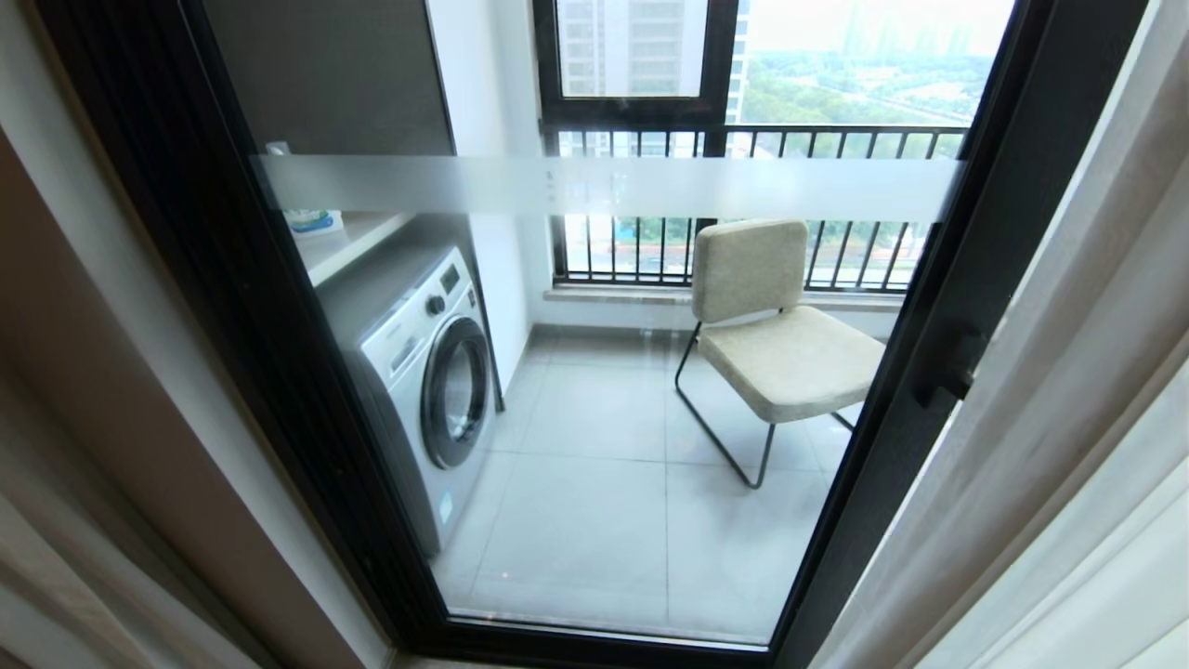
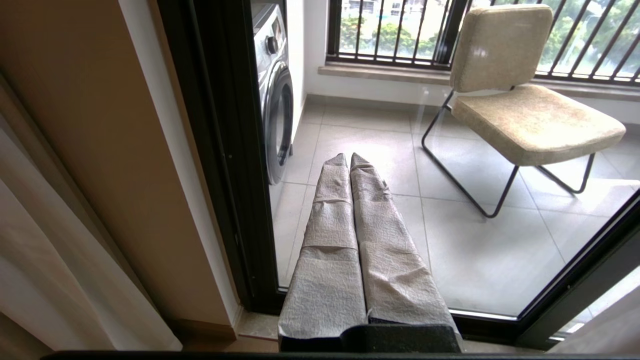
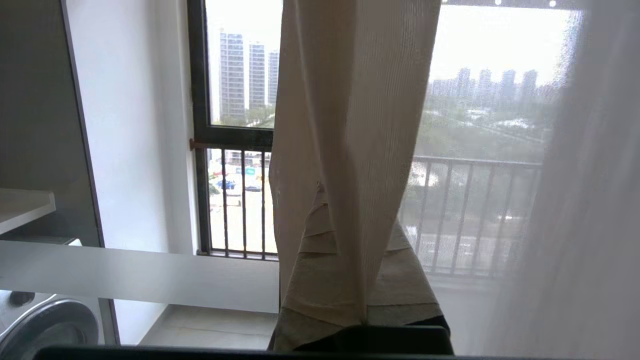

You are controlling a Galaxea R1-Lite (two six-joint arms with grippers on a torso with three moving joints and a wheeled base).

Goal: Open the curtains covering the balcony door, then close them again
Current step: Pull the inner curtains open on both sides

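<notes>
The right hand (image 3: 345, 240) is closed on a fold of the curtains (image 3: 350, 125) — the opaque beige-grey layer is pinched between its two wrapped fingers (image 3: 305, 280), running from above the fingertips down to the base of the hand. The sheer white layer (image 3: 575, 200) hangs just beside the hand on its outer side, and the railing and the city show dimly through it. On the other side of the gripped fold the glass is bare, with the black-framed window (image 3: 200, 125) beyond it.

In the head view neither arm shows. The balcony door (image 1: 966, 307) stands uncovered across the middle, with its frosted stripe (image 1: 604, 186) running level across the glass and its black lever handle (image 1: 952, 376) on the right frame. The curtains are gathered to either side of it: one panel at the right, just beside the handle, and another at the far left edge (image 1: 56, 576).

The left hand (image 2: 348, 165) hangs low, its wrapped fingers pressed together and holding nothing — they point at the foot of the door glass. Beyond the fingertips, behind the glass, lie the tiled balcony floor (image 2: 475, 250), a washing machine (image 2: 275, 100) to one side and a padded chair (image 2: 525, 110) on a black wire frame to the other.
</notes>
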